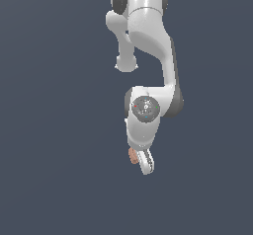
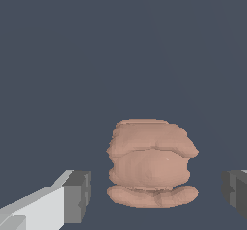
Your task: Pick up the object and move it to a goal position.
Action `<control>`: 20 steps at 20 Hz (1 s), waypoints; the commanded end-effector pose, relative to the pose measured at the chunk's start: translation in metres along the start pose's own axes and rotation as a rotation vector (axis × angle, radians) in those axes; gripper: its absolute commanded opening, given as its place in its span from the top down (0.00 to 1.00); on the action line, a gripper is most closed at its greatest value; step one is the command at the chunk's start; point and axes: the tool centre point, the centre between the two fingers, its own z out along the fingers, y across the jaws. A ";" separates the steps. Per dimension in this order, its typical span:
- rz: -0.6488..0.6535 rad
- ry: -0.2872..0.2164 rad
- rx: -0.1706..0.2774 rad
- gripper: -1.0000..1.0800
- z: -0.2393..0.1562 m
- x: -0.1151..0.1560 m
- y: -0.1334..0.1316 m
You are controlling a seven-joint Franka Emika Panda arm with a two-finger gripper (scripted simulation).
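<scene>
Salmon-pink and ridged, one lumpy object (image 2: 152,164) is sitting between the two grey fingertips (image 2: 77,196) of the single white end effector (image 1: 141,164), which is standing spread, not touching it.

Against a plain dark slate ground, the white arm (image 1: 148,36) reaches down from the top of the exterior view, its gripper (image 1: 144,164) low at the centre with the small salmon object (image 1: 133,155) beside its exterior-view left side.
</scene>
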 end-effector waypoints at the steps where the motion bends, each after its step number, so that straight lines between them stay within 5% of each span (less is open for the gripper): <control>1: 0.001 0.000 -0.002 0.04 0.013 0.000 0.001; 12: 0.003 0.000 -0.002 0.04 0.038 0.000 0.000; 13: 0.003 0.000 -0.002 1.00 0.038 0.000 0.000; 20: 0.003 0.000 -0.002 1.00 0.038 0.000 0.000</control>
